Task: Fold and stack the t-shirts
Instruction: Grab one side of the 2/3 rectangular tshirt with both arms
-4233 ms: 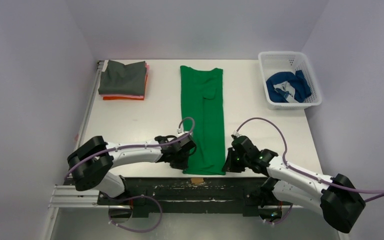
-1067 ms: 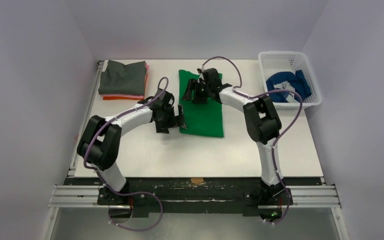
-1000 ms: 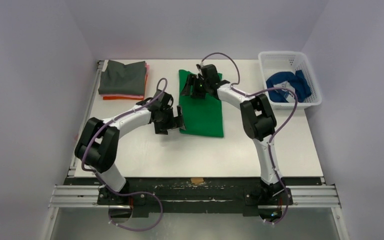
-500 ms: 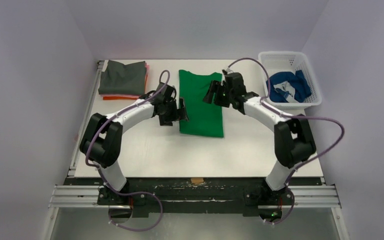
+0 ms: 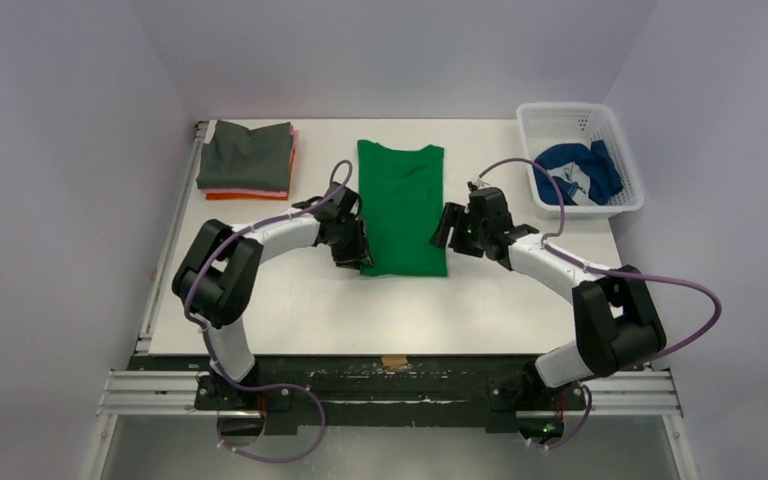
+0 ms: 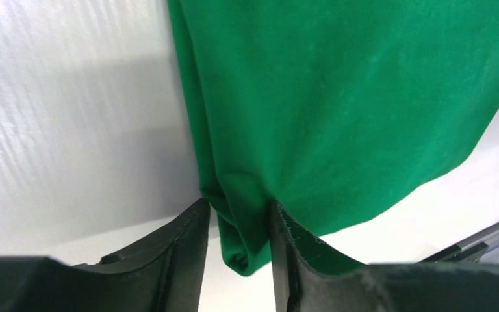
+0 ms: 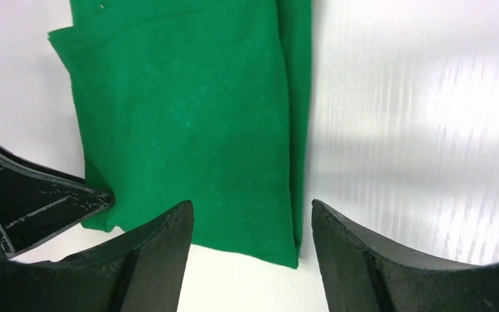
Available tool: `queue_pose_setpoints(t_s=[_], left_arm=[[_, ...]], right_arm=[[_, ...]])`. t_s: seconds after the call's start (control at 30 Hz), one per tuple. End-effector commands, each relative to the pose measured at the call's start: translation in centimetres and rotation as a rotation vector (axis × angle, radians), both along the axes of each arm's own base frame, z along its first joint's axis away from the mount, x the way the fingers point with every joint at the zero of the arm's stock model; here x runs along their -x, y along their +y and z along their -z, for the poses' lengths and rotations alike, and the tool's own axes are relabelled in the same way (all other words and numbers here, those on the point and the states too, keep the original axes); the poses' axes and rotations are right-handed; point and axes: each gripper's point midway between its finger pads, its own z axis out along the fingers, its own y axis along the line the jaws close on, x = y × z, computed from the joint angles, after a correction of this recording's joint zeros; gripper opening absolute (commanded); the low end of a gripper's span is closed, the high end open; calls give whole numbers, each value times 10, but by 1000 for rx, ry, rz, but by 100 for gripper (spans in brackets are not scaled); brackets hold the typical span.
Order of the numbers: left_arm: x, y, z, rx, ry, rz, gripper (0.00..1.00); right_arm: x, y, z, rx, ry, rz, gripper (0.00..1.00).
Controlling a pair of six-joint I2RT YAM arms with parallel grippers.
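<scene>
A bright green t-shirt (image 5: 402, 205) lies folded in half at the table's middle. My left gripper (image 5: 358, 252) is at its near left corner. In the left wrist view the two fingers (image 6: 237, 208) pinch a bunched fold of the green cloth (image 6: 338, 97). My right gripper (image 5: 444, 227) is at the shirt's right edge, near the front corner. In the right wrist view its jaws (image 7: 250, 214) stand open over that corner of the green cloth (image 7: 188, 123), holding nothing. The left gripper's fingers (image 7: 39, 201) show at the left of that view.
A stack of folded t-shirts (image 5: 247, 158), dark grey over pink and orange, sits at the far left. A white lattice basket (image 5: 564, 108) at the far right holds a crumpled blue t-shirt (image 5: 560, 160). The table's metal rail (image 5: 390, 385) runs along the front.
The left gripper slid to the shirt's near left corner and closed on the cloth. The right arm swung from the shirt's far end to its near right edge, still open.
</scene>
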Motion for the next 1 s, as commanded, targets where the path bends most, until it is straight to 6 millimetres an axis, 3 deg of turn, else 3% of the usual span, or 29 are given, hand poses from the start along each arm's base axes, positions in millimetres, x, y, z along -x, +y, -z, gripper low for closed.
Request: queue_pose_setpoints(t_s=[0.0, 0.1, 0.2, 0.37, 0.53, 0.83, 0.97], left_arm=[[22, 6, 27, -52, 77, 8, 34], [26, 9, 37, -75, 100, 0, 21], [29, 11, 42, -85, 120, -3, 0], [32, 18, 41, -110, 117, -6, 0], [35, 18, 36, -99, 106, 0, 0], [38, 16, 35, -89, 104, 8, 0], [37, 16, 33, -92, 99, 8, 0]], right_arm=[[7, -9, -3, -3, -12, 51, 65], [16, -15, 12, 15, 24, 68, 65], [26, -19, 30, 32, 76, 81, 63], [41, -13, 48, -2, 139, 59, 53], [52, 1, 53, -54, 174, 4, 47], [72, 8, 61, -60, 218, -29, 27], [69, 9, 63, -65, 208, -27, 8]])
